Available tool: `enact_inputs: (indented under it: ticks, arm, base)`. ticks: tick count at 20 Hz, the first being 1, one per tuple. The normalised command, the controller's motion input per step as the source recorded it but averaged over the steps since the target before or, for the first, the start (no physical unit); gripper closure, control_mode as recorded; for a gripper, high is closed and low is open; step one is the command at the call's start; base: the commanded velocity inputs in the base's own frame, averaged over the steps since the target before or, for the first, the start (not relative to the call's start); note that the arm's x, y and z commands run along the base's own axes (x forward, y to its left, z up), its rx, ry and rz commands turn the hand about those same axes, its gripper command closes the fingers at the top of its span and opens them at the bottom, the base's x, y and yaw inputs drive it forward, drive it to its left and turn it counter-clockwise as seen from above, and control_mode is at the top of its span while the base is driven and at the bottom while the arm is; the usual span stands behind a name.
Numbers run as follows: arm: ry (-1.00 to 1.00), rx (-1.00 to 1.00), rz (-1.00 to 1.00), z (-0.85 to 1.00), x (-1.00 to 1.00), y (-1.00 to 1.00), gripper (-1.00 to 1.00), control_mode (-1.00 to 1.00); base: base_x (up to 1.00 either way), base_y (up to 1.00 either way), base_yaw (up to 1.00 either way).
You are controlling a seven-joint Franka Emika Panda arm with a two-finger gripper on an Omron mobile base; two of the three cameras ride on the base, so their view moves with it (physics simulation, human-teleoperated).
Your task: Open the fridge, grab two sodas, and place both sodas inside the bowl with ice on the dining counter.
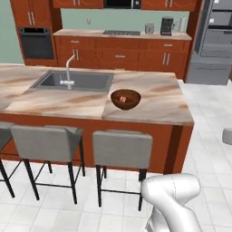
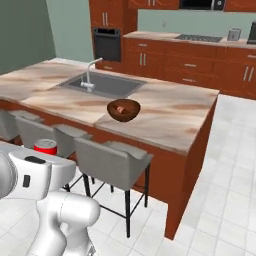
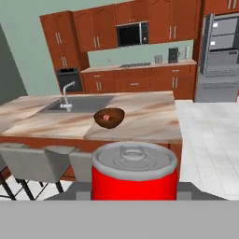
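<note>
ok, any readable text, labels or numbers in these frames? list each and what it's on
None readable.
Soda can in the hand: plain red, no label.
Fridge: no legible marks.
Microwave and oven: no text can be made out.
Coffee machine: too small to tell.

Counts: 1 bowl (image 1: 125, 99) on the bench (image 1: 154, 106), something reddish inside it, too small to tell what. 1 red can (image 3: 134, 172) with a silver top, close up in the hand view. 1 sink (image 1: 74, 81), 1 faucet (image 1: 69, 70). 2 full grey stools (image 1: 121, 152), a third cut off at the left edge. 1 oven (image 1: 36, 42), 1 fridge (image 1: 213, 41).
</note>
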Motion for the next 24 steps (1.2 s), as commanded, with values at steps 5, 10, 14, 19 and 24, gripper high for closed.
enact_inputs:
  ticks: [5,10,14,19,24]
  arm:
    - [0.00,0.00,0.00,0.00,0.00,0.00,1.00,1.00]
    - [0.00,0.00,0.00,0.00,0.00,0.00,1.00,1.00]
    - [0.00,0.00,0.00,0.00,0.00,0.00,1.00,1.00]
    - [0.00,0.00,0.00,0.00,0.00,0.00,1.00,1.00]
    - [0.00,0.00,0.00,0.00,0.00,0.00,1.00,1.00]
  base:
    - [0.28,0.97,-0.37]
    - [0.51,0.79,-0.37]
    - [0.85,0.41,-0.34]
    - [0.96,0.00,-0.21]
    - [0.96,0.00,-0.12]
